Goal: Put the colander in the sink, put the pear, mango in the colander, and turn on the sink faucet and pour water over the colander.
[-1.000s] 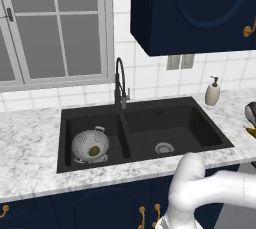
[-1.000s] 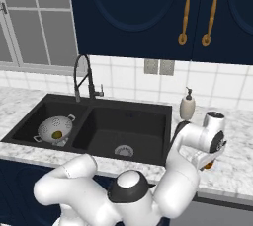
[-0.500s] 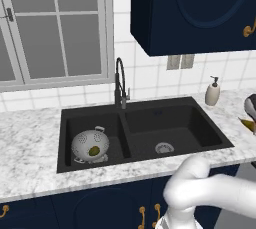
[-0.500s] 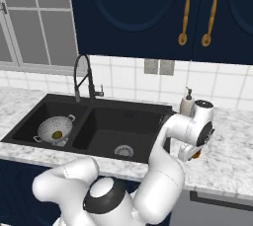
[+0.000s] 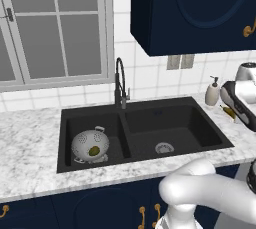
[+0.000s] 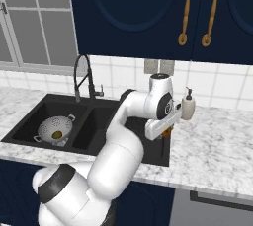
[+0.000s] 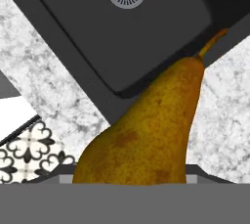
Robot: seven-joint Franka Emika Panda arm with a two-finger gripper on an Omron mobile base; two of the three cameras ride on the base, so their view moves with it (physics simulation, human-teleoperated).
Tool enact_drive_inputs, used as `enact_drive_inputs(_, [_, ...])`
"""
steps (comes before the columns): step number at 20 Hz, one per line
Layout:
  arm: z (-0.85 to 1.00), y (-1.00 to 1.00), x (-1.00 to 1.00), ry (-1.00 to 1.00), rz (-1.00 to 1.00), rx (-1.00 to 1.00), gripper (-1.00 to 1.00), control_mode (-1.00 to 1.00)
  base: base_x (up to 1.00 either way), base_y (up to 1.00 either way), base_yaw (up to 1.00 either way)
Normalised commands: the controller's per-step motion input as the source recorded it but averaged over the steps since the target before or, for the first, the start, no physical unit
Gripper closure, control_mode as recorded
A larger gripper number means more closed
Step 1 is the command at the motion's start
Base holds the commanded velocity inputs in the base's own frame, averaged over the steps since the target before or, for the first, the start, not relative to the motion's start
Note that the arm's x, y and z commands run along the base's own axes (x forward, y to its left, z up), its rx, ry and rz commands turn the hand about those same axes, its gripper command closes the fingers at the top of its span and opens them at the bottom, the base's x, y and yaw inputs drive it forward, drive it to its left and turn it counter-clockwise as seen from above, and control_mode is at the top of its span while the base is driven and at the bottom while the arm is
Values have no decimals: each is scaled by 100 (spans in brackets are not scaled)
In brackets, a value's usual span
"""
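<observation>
Pinching the pear (image 7: 146, 135) between the jaws, lifted above the right rim of the sink (image 6: 29, 126). Farther off, in the left basin: colander (image 5: 90, 145) already placed, one fruit inside, presumably the mango. Left: pear into colander, then faucet (image 5: 120, 80).

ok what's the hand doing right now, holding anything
Hand: closed on the pear, held up over the right end of the sink.
</observation>
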Motion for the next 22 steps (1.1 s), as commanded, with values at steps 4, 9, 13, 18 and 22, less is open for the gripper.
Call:
enact_drive_inputs(4, [39, 100, 6, 0, 0, -16, 100, -100, 0, 0, 0])
enact_drive_inputs(9, [34, 100, 7, 0, 0, -14, 100, -100, 0, 0, 0])
enact_drive_inputs(13, [29, 100, 2, -5, 0, -7, 100, -100, 0, 0, 0])
enact_drive_inputs(18, [10, 100, 0, -22, 0, 0, 100, -100, 0, 0, 0])
enact_drive_inputs(22, [7, 100, 12, -15, 0, 0, 100, -100, 0, 0, 0])
